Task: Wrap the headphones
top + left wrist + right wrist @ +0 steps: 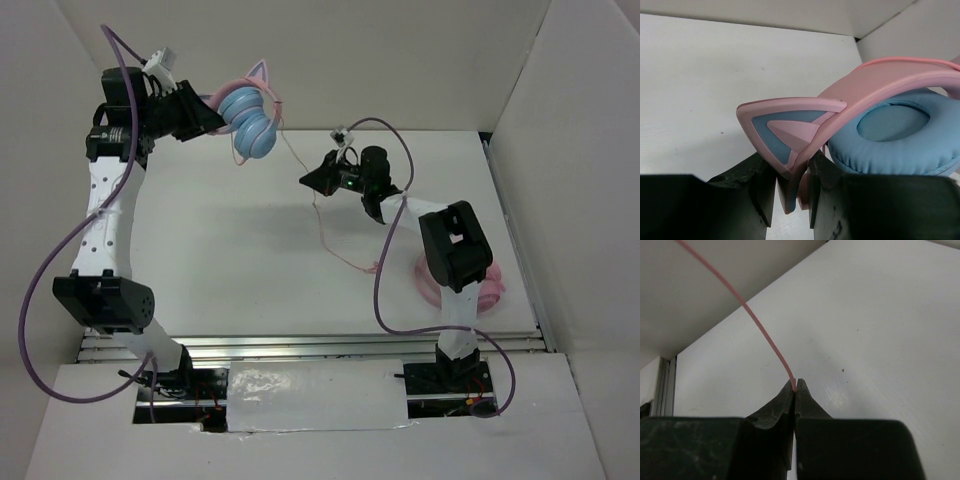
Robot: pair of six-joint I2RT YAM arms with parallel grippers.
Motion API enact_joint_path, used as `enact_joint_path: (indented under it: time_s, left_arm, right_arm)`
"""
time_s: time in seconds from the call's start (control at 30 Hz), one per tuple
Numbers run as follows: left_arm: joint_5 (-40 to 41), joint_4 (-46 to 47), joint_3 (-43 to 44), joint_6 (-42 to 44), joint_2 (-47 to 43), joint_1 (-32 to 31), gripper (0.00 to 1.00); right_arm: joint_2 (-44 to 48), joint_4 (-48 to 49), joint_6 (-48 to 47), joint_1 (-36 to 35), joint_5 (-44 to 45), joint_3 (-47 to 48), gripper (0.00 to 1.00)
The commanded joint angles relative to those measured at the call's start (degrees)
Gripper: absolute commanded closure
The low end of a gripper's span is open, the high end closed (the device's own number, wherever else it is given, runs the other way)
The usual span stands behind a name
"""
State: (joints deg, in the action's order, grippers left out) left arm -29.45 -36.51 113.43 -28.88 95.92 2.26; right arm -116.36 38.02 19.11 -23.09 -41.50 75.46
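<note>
My left fingers are clamped on the pink headband of the light blue and pink cat-ear headphones, holding them off the white surface at its back left. My right fingers are pinched together on the thin pink cable.

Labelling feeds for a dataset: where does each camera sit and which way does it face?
Top external: above and behind the bases, looking down at the table; both arms show.
Left wrist: faces along the left end effector, clamping the headband of the headphones.
Right wrist: faces along the right end effector, pinching the cable.
Shared: top and left wrist both show the headphones.
</note>
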Motion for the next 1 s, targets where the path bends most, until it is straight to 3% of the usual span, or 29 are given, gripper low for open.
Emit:
enact_joint_path:
  time_s: [0.0,0.13,0.3,0.5,0.73,0.97]
  left_arm:
    - [-11.0,13.4,-5.4,-3.1,-9.4,-0.2,1.0]
    - [-20.1,24.8,-11.3,-5.8,-13.5,-0.9,1.0]
    - [-21.6,27.0,-10.8,-5.0,-16.8,-1.8,1.0]
    - [-21.1,27.8,-6.0,-6.9,-15.9,-1.8,1.0]
    - [0.8,19.8,-8.0,-3.4,-14.4,-1.8,1.0]
    - [16.3,14.5,-8.2,-2.2,-10.4,-1.8,1.0]
  right_arm:
    - [1.4,-0.2,1.8,1.5,-1.2,-1.1,1.0]
    - [2.6,-3.4,1.9,2.8,-0.6,-2.6,1.0]
    - [3.1,-11.5,0.0,3.3,-1.2,-2.9,1.0]
    - [8.2,-10.6,0.9,2.1,-1.9,-10.3,1.0]
    - [21.5,-6.2,0.2,-4.6,-3.9,-28.2,1.0]
    - [38.8,-17.6,-3.4,-10.9,6.8,-36.3,1.0]
